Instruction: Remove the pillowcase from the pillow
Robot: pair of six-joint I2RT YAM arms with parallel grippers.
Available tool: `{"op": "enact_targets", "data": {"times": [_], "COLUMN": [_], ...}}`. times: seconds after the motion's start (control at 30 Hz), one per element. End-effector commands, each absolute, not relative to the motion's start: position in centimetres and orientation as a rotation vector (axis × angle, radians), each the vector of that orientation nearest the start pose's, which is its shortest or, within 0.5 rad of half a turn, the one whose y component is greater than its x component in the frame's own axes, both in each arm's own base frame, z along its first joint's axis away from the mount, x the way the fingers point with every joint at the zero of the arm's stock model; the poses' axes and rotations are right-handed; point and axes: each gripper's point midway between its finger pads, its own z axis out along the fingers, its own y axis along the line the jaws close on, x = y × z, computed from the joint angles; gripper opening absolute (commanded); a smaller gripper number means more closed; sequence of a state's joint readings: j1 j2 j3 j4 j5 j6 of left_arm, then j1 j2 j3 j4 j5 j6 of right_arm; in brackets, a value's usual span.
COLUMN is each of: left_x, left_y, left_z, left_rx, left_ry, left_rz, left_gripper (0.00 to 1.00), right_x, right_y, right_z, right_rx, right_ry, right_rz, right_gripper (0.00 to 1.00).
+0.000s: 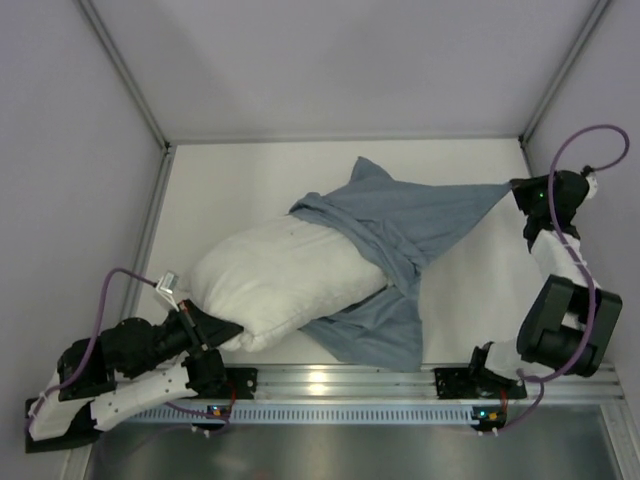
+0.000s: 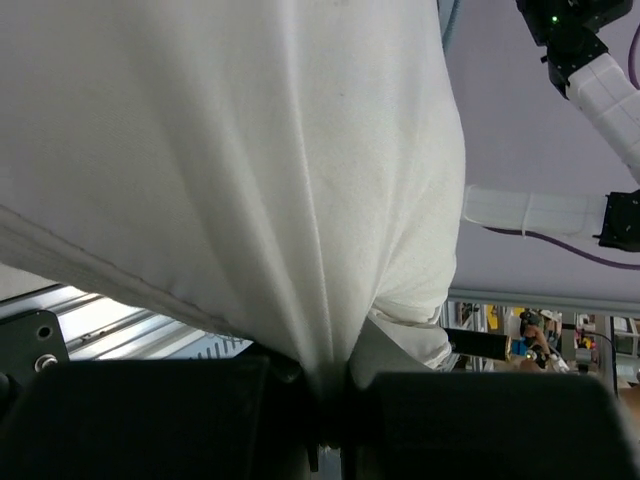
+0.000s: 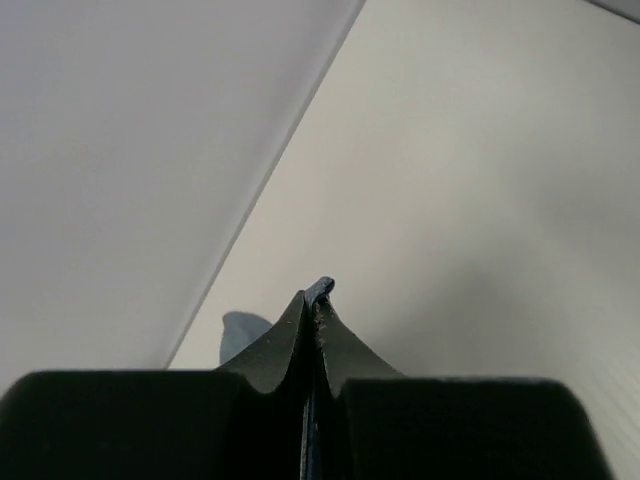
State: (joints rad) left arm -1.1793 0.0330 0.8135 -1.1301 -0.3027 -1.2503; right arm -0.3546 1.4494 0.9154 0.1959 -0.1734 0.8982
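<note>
The white pillow (image 1: 275, 280) lies slantwise at the table's middle left, its left half bare. The blue-grey pillowcase (image 1: 410, 225) covers its right end and stretches taut to the far right. My left gripper (image 1: 222, 328) is shut on the pillow's near-left corner; in the left wrist view the white fabric (image 2: 300, 180) bunches into the closed jaws (image 2: 335, 395). My right gripper (image 1: 518, 188) is shut on the pillowcase's corner; in the right wrist view a thin blue edge (image 3: 320, 288) pokes out between the closed fingertips (image 3: 313, 305).
A loose flap of the pillowcase (image 1: 375, 335) lies on the table near the front rail (image 1: 340, 385). Grey walls (image 1: 330, 60) close in the table on three sides. The right arm (image 2: 600, 80) shows in the left wrist view.
</note>
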Motion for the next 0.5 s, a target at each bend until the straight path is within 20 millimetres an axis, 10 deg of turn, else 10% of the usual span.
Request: {"op": "enact_targets", "data": {"times": [0.0,0.23,0.3,0.33,0.37,0.47], "left_x": [6.2,6.4,6.6,6.7,6.9,7.3], "left_y": [-9.6,-9.4,-9.8,-10.0,-10.6,-11.2], "left_z": [25.9,23.8,23.0,22.5,21.7,20.6], "left_rx": [-0.351,-0.403,-0.414,-0.419,-0.411,-0.388], "left_ry": [2.074,2.127,2.149,2.162,2.181,2.208], "left_rz": [-1.307,-1.249,-1.223,-1.210,-1.183,-1.133], "left_gripper": [0.00,0.00,0.00,0.00,0.00,0.00], "right_x": [41.8,41.6,45.2,46.6,48.4,47.3], "right_y": [-14.1,-15.2,-13.6,-10.3,-8.2,-3.0], "right_z": [26.8,35.9,34.6,36.0,33.3,30.5], "right_rx": [1.101,1.010,0.923,0.776,0.741,0.622], "right_ry": [1.352,1.227,1.373,1.468,1.569,1.731], "right_rz": [0.436,0.410,0.499,0.661,0.760,0.855], "right_gripper": [0.00,0.00,0.00,0.09,0.22,0.55]}}
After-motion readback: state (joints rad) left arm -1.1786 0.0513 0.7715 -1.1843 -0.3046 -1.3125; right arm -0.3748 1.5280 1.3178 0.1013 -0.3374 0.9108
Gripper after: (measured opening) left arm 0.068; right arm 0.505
